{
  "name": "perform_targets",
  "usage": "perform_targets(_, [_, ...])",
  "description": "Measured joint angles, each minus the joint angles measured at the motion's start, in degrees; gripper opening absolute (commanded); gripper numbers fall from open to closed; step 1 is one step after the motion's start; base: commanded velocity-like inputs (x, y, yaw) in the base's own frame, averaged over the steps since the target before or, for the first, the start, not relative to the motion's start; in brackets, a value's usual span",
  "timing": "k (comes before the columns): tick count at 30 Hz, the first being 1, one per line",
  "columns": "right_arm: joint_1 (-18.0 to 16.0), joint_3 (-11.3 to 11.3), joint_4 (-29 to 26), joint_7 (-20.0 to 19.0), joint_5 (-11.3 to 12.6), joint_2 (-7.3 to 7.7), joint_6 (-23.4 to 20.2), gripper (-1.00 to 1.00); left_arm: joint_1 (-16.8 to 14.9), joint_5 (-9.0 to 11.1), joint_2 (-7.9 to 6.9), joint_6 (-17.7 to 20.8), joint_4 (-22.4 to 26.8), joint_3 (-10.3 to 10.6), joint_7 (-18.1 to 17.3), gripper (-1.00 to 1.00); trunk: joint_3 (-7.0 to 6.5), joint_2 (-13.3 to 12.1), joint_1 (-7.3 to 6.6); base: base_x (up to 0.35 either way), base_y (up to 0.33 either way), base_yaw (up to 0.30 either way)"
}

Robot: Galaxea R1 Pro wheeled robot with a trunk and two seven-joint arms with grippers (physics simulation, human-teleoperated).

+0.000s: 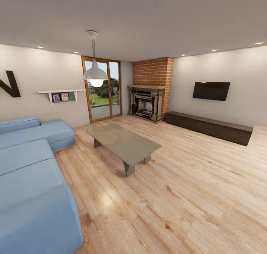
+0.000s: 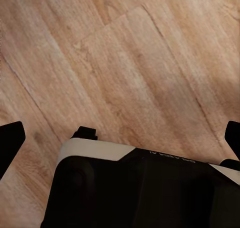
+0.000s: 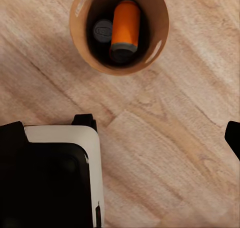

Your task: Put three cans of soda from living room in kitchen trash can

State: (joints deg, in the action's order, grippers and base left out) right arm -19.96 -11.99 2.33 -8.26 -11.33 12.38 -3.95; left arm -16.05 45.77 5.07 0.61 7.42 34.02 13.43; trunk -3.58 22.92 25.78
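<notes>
Right wrist view: tash can stands on the wood floor, holding two soda cans, one upright, one leaning. Right tool spread wide, empty. Left tool likewise wide over floor.

blue sofa, coffee table, brick fireplace, wall TV

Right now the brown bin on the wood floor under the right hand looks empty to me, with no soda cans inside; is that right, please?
Not quite. The brown bin does stand on the wood floor, but it is not empty: the right wrist view shows an orange soda can lying tilted inside it, and beside that a grey round can top of a second can.
</notes>
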Motion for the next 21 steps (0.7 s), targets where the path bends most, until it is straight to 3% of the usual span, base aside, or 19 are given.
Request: perform_targets(21, [0.09,0.08,-0.05,0.0,-0.18,-0.6,0.0,1.0,1.04,0.02,-1.16,-0.08,-0.04,-0.01,0.02,1.0,1.57,-0.01,0.0,0.0,0.0,0.0])
